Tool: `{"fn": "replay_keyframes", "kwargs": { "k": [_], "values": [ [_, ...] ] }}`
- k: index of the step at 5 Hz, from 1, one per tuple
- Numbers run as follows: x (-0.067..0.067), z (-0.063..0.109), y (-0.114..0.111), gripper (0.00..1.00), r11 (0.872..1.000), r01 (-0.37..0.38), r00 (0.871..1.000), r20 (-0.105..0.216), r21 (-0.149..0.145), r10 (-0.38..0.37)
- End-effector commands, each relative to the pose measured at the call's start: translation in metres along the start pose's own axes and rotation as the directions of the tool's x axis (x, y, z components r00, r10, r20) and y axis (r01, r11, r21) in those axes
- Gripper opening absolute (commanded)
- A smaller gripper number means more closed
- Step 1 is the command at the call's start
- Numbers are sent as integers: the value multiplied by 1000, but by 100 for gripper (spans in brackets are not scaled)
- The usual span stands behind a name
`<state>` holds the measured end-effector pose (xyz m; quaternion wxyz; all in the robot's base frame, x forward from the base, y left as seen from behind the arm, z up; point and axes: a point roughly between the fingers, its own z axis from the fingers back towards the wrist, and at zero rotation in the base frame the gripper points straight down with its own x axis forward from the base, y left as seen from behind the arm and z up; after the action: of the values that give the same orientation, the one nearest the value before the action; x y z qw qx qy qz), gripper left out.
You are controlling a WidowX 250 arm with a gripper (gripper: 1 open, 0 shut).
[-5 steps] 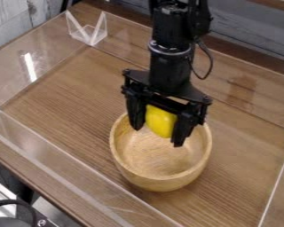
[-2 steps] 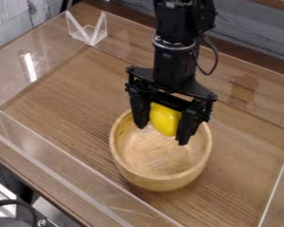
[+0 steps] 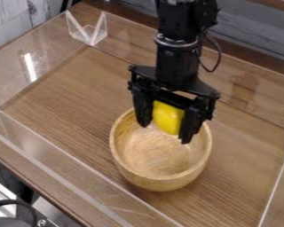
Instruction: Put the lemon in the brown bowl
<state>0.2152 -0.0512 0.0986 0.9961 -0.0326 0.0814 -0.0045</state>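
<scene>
The gripper (image 3: 169,118) hangs over the brown bowl (image 3: 163,152), black fingers (image 3: 142,110) clamped on the lemon (image 3: 169,117), a smooth bright yellow oval sitting right between them. Below the fingertips, the bowl's pale grainy wooden hollow lies open, thick-rimmed and wide.

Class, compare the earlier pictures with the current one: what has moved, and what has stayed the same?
The black gripper, holding the small yellow lemon throughout, has shifted slightly up and to the right in the picture above the round tan wooden bowl. The grip is unchanged, nothing was released, and the bowl has not moved.
</scene>
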Motion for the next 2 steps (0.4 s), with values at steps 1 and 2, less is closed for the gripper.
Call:
{"fn": "replay_keyframes", "kwargs": {
  "k": [1, 2],
  "values": [
    [5, 10, -5, 100, 1000, 17, 999, 42, -14, -16],
    [5, 9, -6, 100, 1000, 23, 999, 39, -17, -22]
  ]
}}
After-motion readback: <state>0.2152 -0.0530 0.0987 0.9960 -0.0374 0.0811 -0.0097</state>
